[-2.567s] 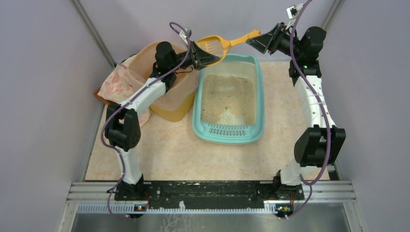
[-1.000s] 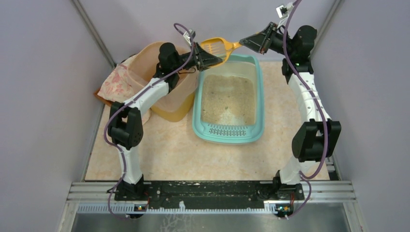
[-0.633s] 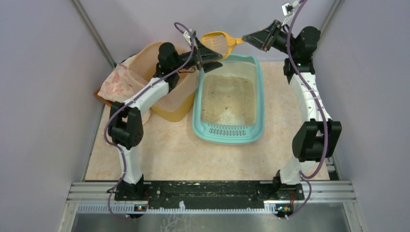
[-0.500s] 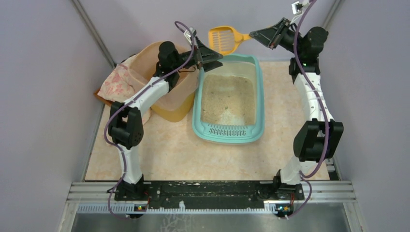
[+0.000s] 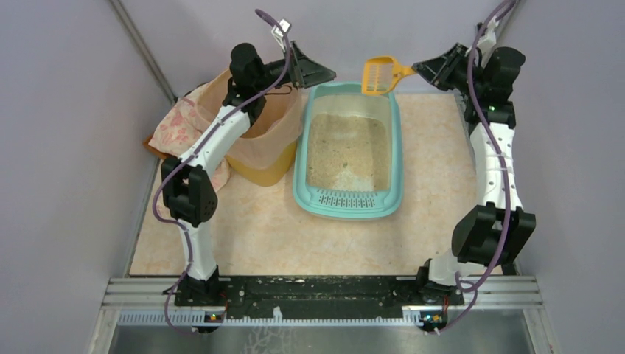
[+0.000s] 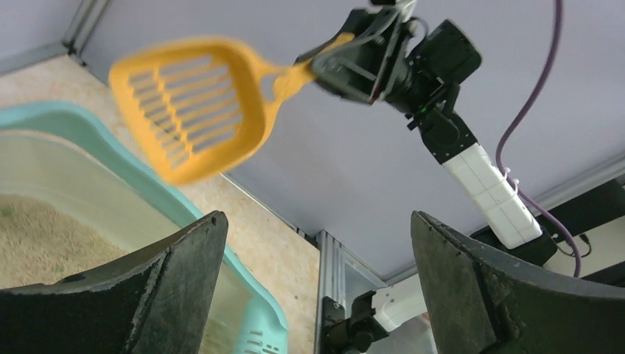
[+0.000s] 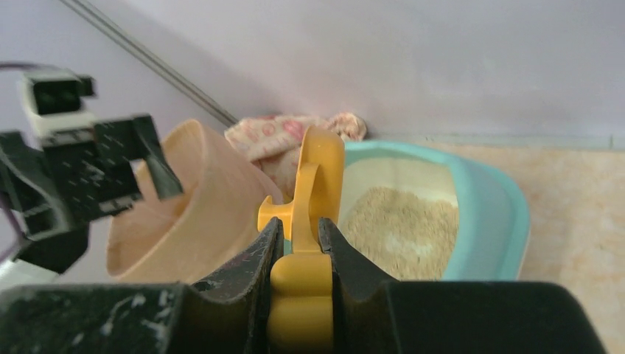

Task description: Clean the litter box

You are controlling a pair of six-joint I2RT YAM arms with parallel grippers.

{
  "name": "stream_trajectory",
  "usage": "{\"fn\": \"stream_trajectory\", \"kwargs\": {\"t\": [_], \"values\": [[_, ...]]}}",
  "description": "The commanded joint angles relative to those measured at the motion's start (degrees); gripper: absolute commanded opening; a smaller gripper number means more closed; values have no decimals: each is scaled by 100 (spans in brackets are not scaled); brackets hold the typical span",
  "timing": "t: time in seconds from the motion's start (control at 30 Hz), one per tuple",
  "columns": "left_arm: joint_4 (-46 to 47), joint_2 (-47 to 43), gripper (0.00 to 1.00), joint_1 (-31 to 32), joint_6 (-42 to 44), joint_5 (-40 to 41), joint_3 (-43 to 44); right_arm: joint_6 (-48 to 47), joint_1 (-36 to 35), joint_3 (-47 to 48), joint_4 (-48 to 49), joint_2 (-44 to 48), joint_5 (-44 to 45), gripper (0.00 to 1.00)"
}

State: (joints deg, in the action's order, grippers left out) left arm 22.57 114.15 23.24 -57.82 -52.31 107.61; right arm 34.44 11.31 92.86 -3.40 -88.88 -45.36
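The teal litter box [image 5: 298, 193] holds beige litter [image 5: 346, 147], its slotted grille at the near end. A yellow slotted scoop [image 5: 379, 76] hangs over the box's far right corner. My right gripper [image 5: 424, 68] is shut on the scoop's handle [image 7: 313, 192], which is pinched between both fingers in the right wrist view [image 7: 301, 236]. My left gripper [image 5: 318, 72] stands wide open and empty above the box's far left corner. In the left wrist view [image 6: 317, 243] nothing lies between its fingers, and the scoop [image 6: 188, 110] floats beyond them over the teal rim [image 6: 96, 147].
A round yellow bin with a peach liner [image 5: 258, 147] stands just left of the litter box, under the left arm. A floral cloth [image 5: 180, 122] lies against the left wall behind the bin. Purple walls close in at the back and both sides.
My left gripper has let go of the scoop's head, opened wide and risen a little. My right gripper has carried the scoop to the right by its handle.
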Motion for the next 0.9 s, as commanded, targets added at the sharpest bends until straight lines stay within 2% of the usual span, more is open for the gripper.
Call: {"fn": "stream_trajectory", "kwargs": {"t": [0.0, 0.13, 0.23, 0.57, 0.87], "values": [[238, -63, 99, -39, 546, -300, 433, -852, -219, -384, -976, 402, 264, 0], [399, -89, 99, -48, 616, -438, 586, -1946, -844, -139, -2258, 266, 961, 0], [354, -79, 99, -57, 661, -460, 627, -2287, -1091, -274, -2681, 232, 1193, 0], [-189, -77, 99, -88, 1043, -352, 612, -2889, -1517, -952, -3123, 63, 1780, 0], [-200, -82, 98, -136, 1060, -359, 523, -2716, -1525, -1469, -2421, -212, 1729, 0]]}}
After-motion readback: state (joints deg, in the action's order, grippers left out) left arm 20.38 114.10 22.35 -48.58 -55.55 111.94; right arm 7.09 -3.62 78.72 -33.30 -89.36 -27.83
